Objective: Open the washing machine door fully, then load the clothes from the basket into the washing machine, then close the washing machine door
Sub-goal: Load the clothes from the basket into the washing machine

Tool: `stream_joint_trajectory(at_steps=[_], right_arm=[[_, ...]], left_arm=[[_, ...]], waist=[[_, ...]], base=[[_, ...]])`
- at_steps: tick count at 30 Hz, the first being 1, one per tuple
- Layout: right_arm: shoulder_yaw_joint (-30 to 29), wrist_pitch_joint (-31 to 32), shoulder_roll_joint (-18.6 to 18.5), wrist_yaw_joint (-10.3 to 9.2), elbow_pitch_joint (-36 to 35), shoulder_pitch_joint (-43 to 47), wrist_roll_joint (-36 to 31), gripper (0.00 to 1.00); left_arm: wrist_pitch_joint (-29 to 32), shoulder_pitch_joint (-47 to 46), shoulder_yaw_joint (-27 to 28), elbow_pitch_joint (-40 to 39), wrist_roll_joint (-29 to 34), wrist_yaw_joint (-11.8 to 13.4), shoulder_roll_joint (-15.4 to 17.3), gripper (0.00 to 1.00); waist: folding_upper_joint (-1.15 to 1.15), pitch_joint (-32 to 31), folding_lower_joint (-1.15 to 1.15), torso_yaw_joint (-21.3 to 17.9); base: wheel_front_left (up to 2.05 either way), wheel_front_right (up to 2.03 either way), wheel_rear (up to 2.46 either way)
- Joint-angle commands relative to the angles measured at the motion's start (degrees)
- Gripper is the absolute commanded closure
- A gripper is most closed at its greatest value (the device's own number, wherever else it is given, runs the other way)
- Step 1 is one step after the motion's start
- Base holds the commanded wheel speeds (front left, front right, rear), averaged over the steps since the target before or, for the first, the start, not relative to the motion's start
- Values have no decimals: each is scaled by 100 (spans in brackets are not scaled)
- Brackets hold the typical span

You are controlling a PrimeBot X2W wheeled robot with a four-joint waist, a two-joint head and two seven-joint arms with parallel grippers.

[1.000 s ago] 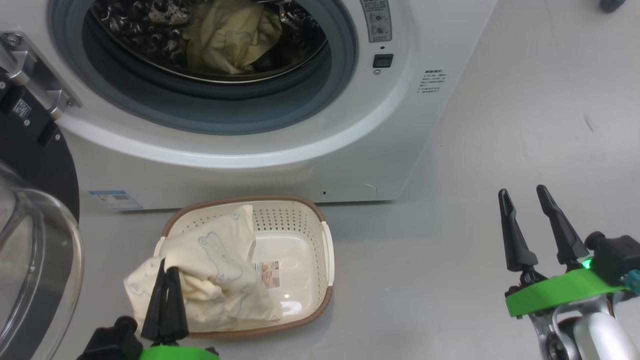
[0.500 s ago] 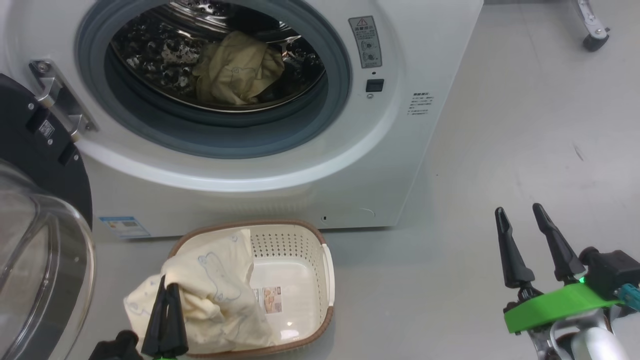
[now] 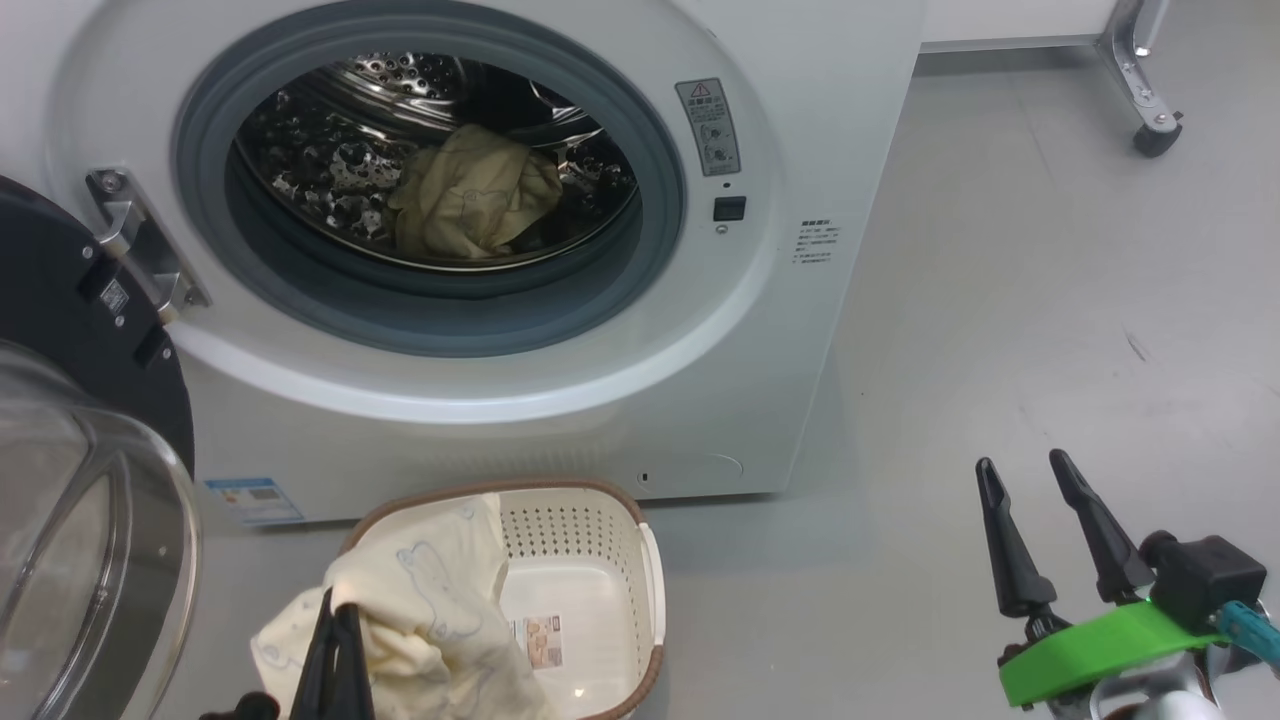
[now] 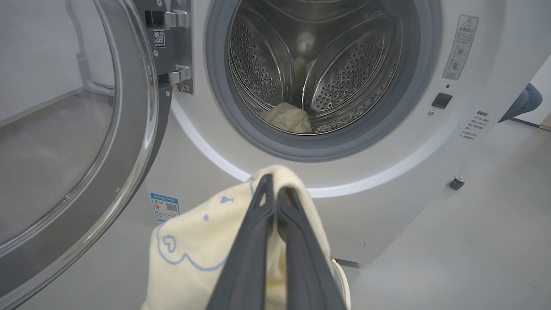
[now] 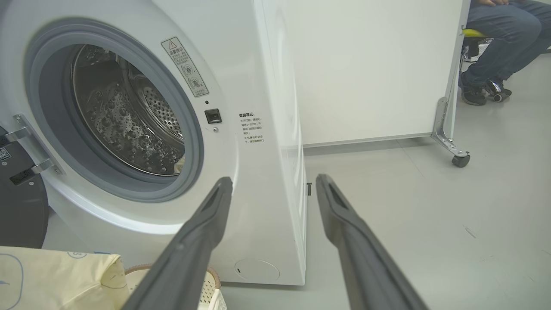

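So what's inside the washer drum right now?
One crumpled cream-yellow cloth lies on the drum floor. Anything beneath it is covered, and the grey seal hides the drum's near bottom edge.

The small cream plastic basket point(image 3: 590, 520) stands just before the big white washing machine point(image 3: 560, 400), whose round black-rimmed glass door point(image 3: 90, 540) hangs at its left. One cream-yellow cloth point(image 3: 475, 200) lies in the steel drum point(image 3: 330, 170), a second cloth point(image 3: 420, 600) over the basket's left side.

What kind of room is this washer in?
Likely a lab or test room, not a home laundry: the washing machine stands on plain grey floor, beside a white partition on wheels, a seated person's legs beyond.
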Motion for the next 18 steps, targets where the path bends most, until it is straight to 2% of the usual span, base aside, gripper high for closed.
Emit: stream_joint_trajectory(at_steps=[1, 18], right_arm=[[127, -55, -99, -16, -168, -91, -39, 0], [118, -55, -32, -16, -252, -174, -35, 0]], left_arm=[[-63, -133, 223, -181, -55, 16, 37, 100], [-63, -284, 201, -269, -8, 18, 37, 100]], waist=[[0, -34, 0, -10], [0, 259, 0, -74]], base=[[0, 0, 0], [0, 0, 0]])
